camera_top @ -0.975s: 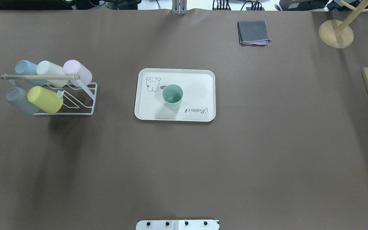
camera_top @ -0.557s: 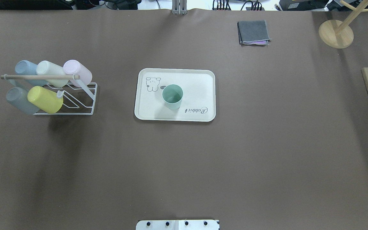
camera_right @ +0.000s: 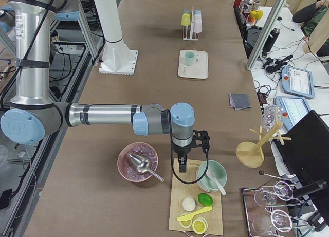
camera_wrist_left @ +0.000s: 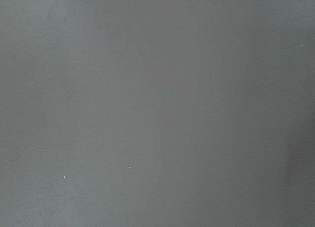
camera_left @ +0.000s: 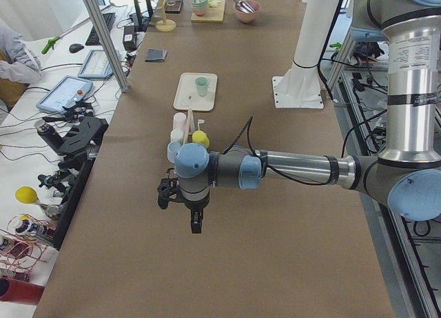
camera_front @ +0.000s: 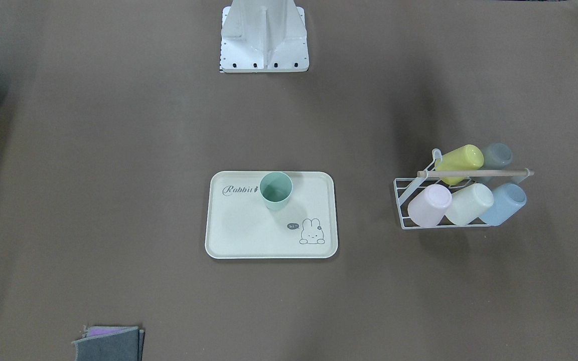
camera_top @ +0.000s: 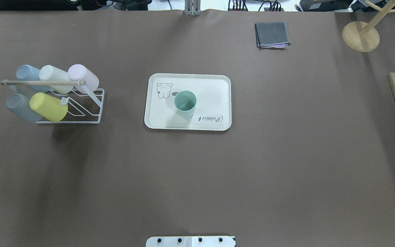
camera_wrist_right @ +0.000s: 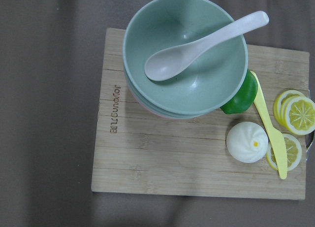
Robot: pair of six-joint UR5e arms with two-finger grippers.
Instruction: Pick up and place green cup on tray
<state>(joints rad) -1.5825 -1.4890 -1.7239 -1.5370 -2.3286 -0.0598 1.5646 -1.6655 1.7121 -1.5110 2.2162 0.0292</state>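
Note:
The green cup (camera_top: 185, 103) stands upright on the cream tray (camera_top: 214, 87) near its middle, also seen in the front view: cup (camera_front: 276, 189), tray (camera_front: 239, 235). No gripper is near it. My left gripper (camera_left: 196, 220) shows only in the exterior left view, hanging over bare table far from the tray (camera_left: 186, 101); I cannot tell if it is open or shut. My right gripper (camera_right: 182, 164) shows only in the exterior right view, above a wooden cutting board (camera_right: 195, 206); I cannot tell its state either. The left wrist view shows only bare table.
A white wire rack (camera_top: 87, 106) with several pastel cups stands left of the tray. A folded grey cloth (camera_top: 272, 34) and a wooden stand (camera_top: 360, 36) lie at the far right. The cutting board (camera_wrist_right: 147, 158) bears a green bowl (camera_wrist_right: 197, 74) with spoon, lemon slices, a bun.

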